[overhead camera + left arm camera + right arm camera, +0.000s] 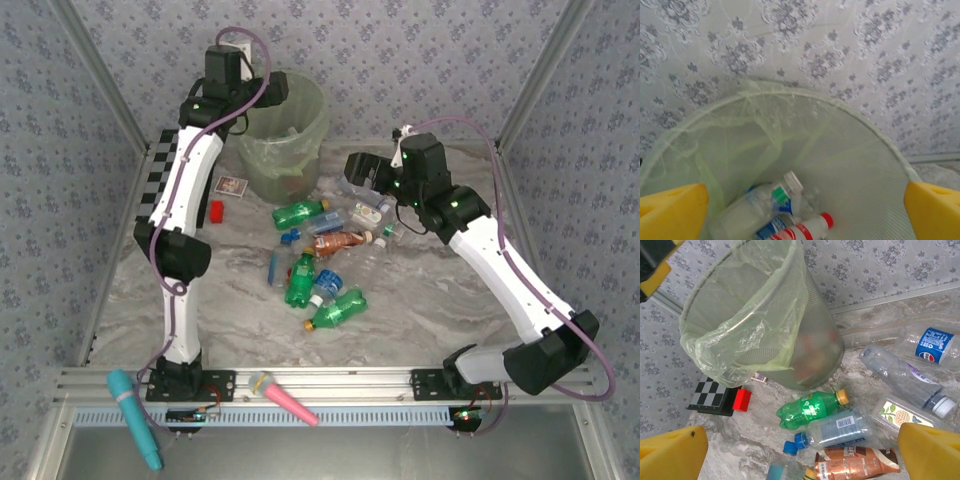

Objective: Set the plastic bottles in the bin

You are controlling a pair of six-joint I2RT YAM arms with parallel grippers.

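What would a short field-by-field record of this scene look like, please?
left tool: open, empty, above the bin mouth
right tool: open, empty, over the bottle pile
bin: upright, bag-lined
in bin: clear bottle, white bottle with red cap
on table: green bottle, brown bottle, several clear ones
beside bin: red block, chessboard

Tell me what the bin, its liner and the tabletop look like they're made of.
Bin: looks like fine mesh, metal or plastic unclear; grid texture shows. Liner: thin glossy plastic film, crinkled, translucent. Tabletop: marble-look, grey veining; stone or print unclear.
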